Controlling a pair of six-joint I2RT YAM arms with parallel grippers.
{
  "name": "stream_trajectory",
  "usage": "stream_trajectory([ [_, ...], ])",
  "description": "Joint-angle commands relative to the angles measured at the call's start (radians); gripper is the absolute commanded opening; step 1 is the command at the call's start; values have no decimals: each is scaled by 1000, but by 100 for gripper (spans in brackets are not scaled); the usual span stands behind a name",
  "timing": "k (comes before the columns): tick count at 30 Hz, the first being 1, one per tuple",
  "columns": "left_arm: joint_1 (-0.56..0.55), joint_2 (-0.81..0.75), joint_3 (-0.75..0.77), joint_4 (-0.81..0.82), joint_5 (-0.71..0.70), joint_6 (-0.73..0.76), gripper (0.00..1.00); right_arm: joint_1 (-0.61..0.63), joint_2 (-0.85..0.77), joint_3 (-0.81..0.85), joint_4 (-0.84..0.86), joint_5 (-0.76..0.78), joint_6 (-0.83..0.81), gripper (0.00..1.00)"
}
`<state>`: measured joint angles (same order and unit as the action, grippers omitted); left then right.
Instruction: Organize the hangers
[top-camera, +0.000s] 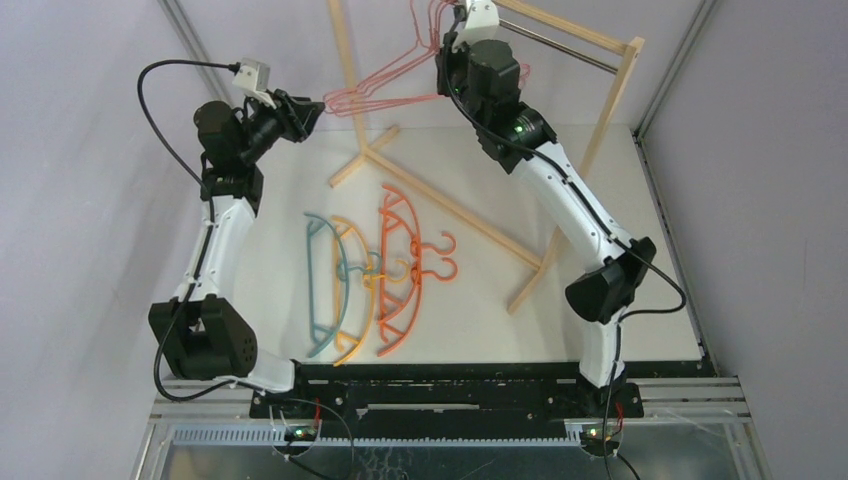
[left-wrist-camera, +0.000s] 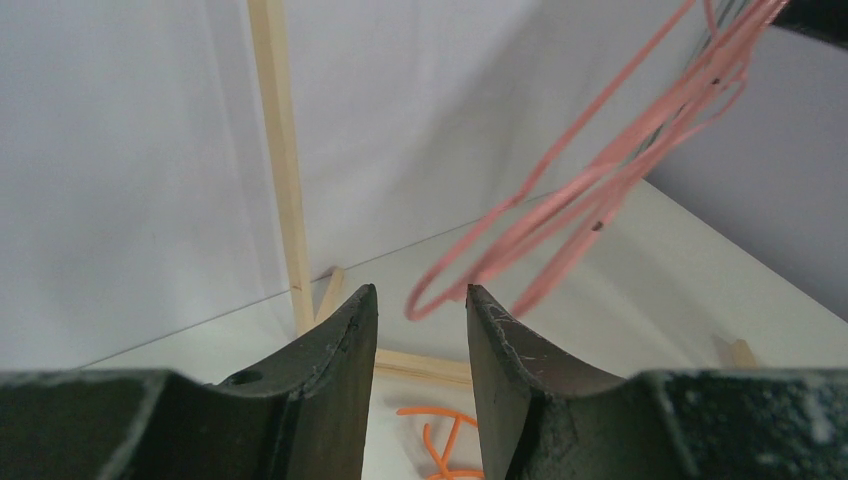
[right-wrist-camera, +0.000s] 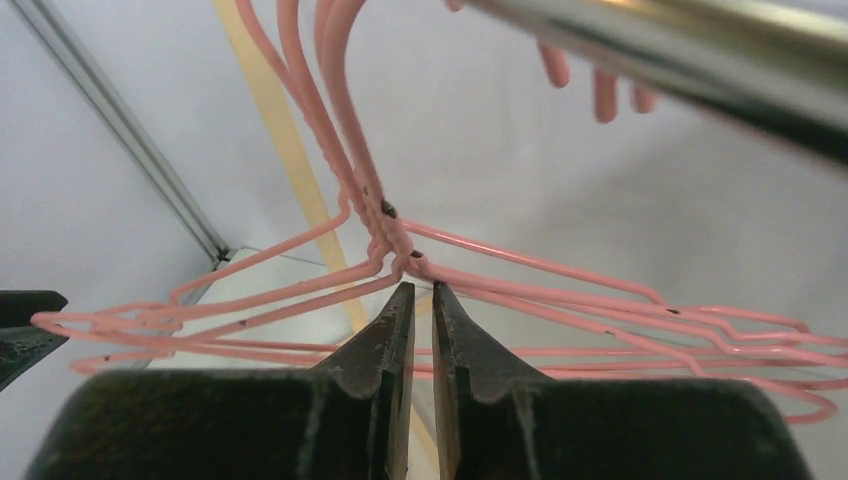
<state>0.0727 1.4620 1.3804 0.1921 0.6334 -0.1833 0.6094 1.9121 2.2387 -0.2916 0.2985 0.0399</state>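
Hangers of pink wire (right-wrist-camera: 520, 290), bunched, hang by their hooks near the metal rod (right-wrist-camera: 700, 50); the plastic hangers (top-camera: 385, 270) lie on the surface (top-camera: 600, 200). Our right pincer (right-wrist-camera: 415, 290) sits nearly closed just under the twisted necks; whether it grips we cannot tell. Our left pincer (left-wrist-camera: 420, 310) stands part open around the wire ends. We judge them light, springy, tangle-prone, best held at the neck.

plastic hangers lying on the counter (top-camera: 480, 330): one teal hanger (top-camera: 322, 285), one yellow hanger (top-camera: 352, 290), two orange hangers (top-camera: 400, 260), four total. pink wire hangers (right-wrist-camera: 560, 300) bunched at the rod (right-wrist-camera: 690, 50): three hook tips show, exact count unclear. one wooden rack (top-camera: 610, 110), two arms.
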Motion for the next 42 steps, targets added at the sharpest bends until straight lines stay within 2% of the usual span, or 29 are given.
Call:
stream_trajectory([
  [1, 4, -59, -7, 10, 20, 8, 42, -6, 62, 95, 2, -65, 41, 19],
  [11, 17, -102, -49, -44, 19, 45, 42, -12, 165, 188, 89, -198, 51, 19],
  [17, 24, -133, -78, -74, 1, 70, 42, -17, 119, 165, 50, -194, 52, 21],
  [25, 28, -169, -130, -74, 9, 64, 43, 2, -57, -1, -25, -138, 31, 37],
  [35, 28, -219, -205, -93, 22, 40, 45, 79, -350, -362, -56, -92, -8, 50],
  [42, 23, -236, -209, -281, 39, 56, 50, 154, -512, -511, -179, -115, 21, 55],
])
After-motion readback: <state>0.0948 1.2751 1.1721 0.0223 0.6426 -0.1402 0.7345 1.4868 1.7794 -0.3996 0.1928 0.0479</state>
